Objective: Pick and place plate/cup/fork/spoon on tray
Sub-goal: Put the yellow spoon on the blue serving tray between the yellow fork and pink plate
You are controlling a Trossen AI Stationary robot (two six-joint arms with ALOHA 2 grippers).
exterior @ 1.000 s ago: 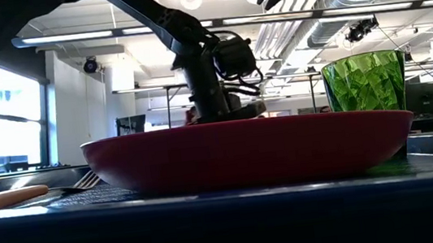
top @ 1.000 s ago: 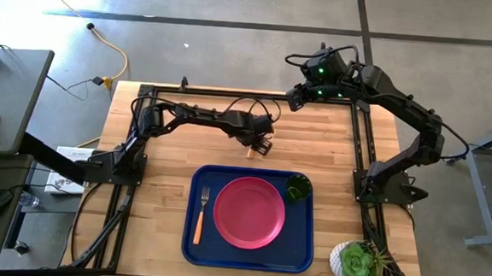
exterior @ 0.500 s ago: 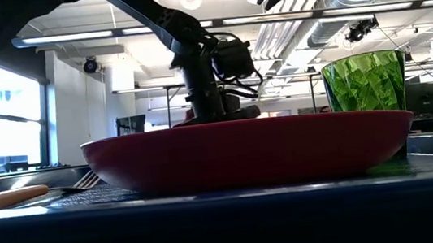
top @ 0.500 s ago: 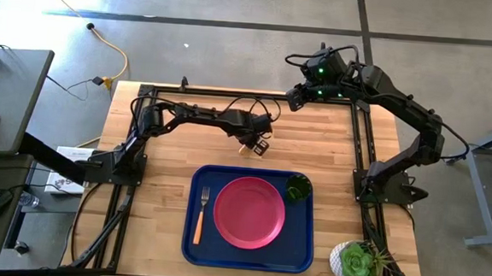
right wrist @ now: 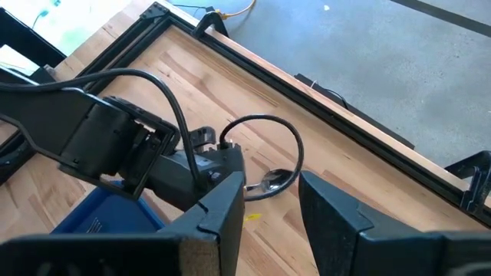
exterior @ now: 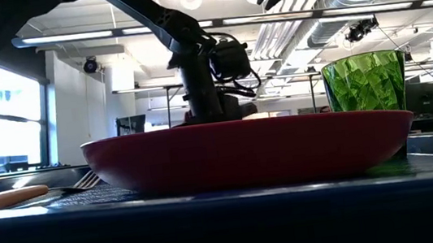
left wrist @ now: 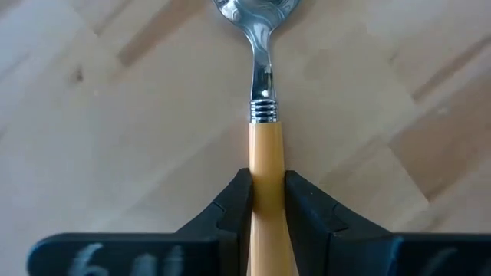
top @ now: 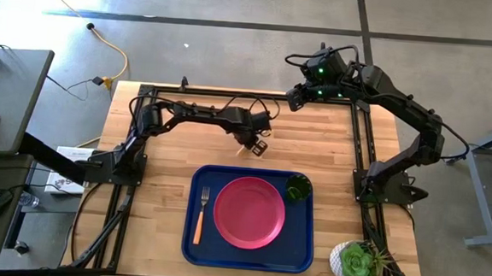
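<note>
The dark blue tray (top: 192, 246) lies at the table's near middle. On it are the pink-red plate (top: 249, 212), the fork (top: 200, 214) to the plate's left, and the green cup (top: 298, 188) at the far right corner. My left gripper (top: 258, 146) is just beyond the tray's far edge, shut on the spoon (left wrist: 265, 115), whose silver bowl (right wrist: 272, 182) points away from the fingers over the bare wood. My right gripper (top: 293, 98) is open and empty, high over the table's far right part. My left gripper pinches the spoon's orange handle (left wrist: 265, 165) between its two fingers (left wrist: 234, 203), a little behind the metal collar at the bowl end. The fingers come from above, slanting down. Whether the bowl touches the table, I cannot tell.
A white pot with a green succulent (top: 356, 263) stands at the table's near right corner. Bare wood lies left and right of the tray and beyond it. The black frame rails (top: 232, 93) run along the far and side edges.
My left gripper has gone a little toward the table's left and far edge, and has shut on the spoon.
</note>
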